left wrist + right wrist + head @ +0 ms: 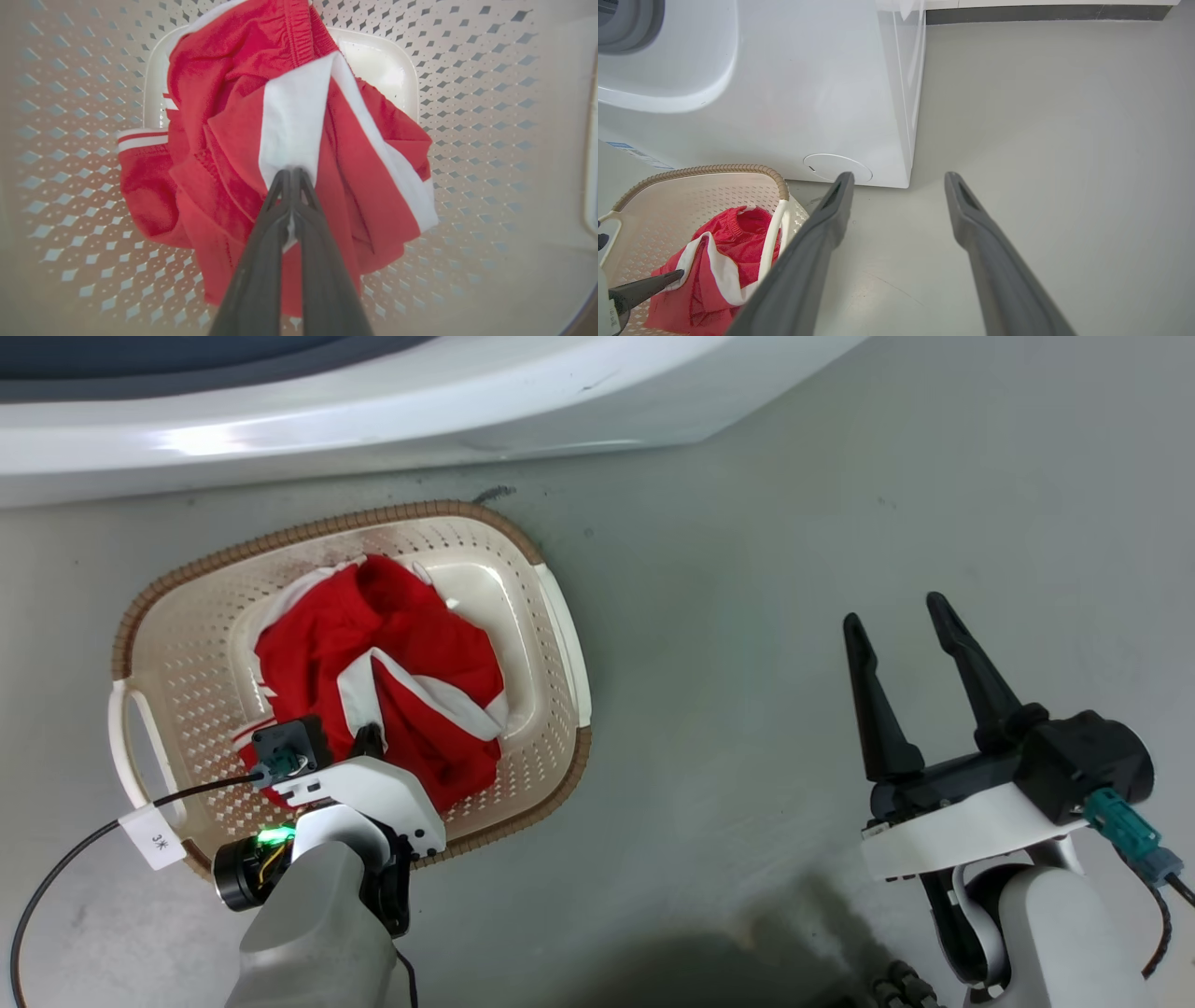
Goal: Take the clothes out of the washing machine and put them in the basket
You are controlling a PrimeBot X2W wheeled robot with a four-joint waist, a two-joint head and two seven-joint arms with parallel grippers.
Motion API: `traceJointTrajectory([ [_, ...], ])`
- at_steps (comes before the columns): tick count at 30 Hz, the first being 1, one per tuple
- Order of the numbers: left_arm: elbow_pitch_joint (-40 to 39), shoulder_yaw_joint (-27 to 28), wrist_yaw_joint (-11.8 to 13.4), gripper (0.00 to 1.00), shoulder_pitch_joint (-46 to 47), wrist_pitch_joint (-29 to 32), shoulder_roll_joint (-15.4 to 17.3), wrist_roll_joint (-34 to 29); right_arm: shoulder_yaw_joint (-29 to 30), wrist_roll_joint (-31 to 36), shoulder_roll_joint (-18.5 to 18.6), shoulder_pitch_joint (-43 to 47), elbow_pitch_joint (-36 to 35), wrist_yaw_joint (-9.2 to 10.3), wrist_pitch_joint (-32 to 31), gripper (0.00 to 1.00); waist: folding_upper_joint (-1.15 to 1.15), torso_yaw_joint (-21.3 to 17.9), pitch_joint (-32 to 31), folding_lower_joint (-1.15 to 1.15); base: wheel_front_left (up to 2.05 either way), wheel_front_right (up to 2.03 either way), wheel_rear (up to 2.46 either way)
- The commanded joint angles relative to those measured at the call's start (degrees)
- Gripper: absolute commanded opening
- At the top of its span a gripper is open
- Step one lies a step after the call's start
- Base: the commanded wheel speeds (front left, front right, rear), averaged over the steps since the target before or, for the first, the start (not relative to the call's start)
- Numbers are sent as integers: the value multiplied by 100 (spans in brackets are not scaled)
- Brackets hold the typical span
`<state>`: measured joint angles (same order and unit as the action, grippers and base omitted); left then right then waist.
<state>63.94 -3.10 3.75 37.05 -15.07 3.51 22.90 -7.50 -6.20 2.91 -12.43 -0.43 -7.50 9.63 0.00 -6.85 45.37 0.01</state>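
In my head view the cream-white perforated plastic laundry basket with the brown rim [308, 527] sits on the grey floor [794, 569] at about 9 o'clock from the picture's centre. The large white front-loading washing machine [373, 411] runs across the top from 10 to 1 o'clock, just beyond the basket's far rim.

The bright red fabric clothes with white stripes and white panels [392, 653] lie crumpled in the basket's bottom. They cover most of the smooth centre panel and leave a bare patch of it at 2 o'clock. One striped cuff spills onto the perforated wall at 8 o'clock.

My left gripper [290, 170] reaches into the basket from its 6 o'clock rim. In the left wrist view its two long dark fingers [261, 252] are pressed together, and they pinch a white fold of the clothes at the tips. The red cloth bunches around them on both sides. A black cable with a small white tag [154, 837] loops off that wrist toward 8 o'clock.

My right gripper [896, 613] sits at 4 o'clock in the head view, well apart from the basket. Its fingers are spread wide with nothing between them, above bare floor. Through its wrist camera I see the machine's lower front corner near the picture's centre and the basket at 8 o'clock.
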Motion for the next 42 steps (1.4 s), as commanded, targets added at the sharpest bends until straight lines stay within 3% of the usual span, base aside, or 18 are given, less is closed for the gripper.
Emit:
traceJointTrajectory([
  [1, 60, 20, 0, 48, 90, -13, 30, -22, -24, 31, -5, -89, 6, 2, 46, 100, 0, 14, -85, -1, 0, 0, 0],
  [2, 123, 13, 0, 100, 109, -14, 33, -63, -39, 9, -3, -92, 38, 2, 53, 100, 0, 22, -165, -1, 0, 0, 0],
  [11, 330, 166, -135, 100, -456, -14, 60, -60, -111, -112, -2, 86, 451, 3, 140, 100, 0, -13, -1546, -1, 0, 0, 0],
  [19, -270, 312, -212, 100, -1228, -14, 172, -263, -60, -44, -2, 451, 708, 3, 46, 100, 0, 35, -2800, -1, 0, 0, 0],
  [32, -2669, 636, -373, 100, -2508, -15, 33, -923, 347, 127, -2, 1042, 581, 2, -247, 100, 0, 432, -4053, -1, 0, 0, 0],
  [42, -4890, 378, -472, 100, -3342, -14, -47, -1461, 629, 288, -2, 1407, 369, 3, -469, 100, 0, 618, -4619, -1, 0, 0, 0],
])
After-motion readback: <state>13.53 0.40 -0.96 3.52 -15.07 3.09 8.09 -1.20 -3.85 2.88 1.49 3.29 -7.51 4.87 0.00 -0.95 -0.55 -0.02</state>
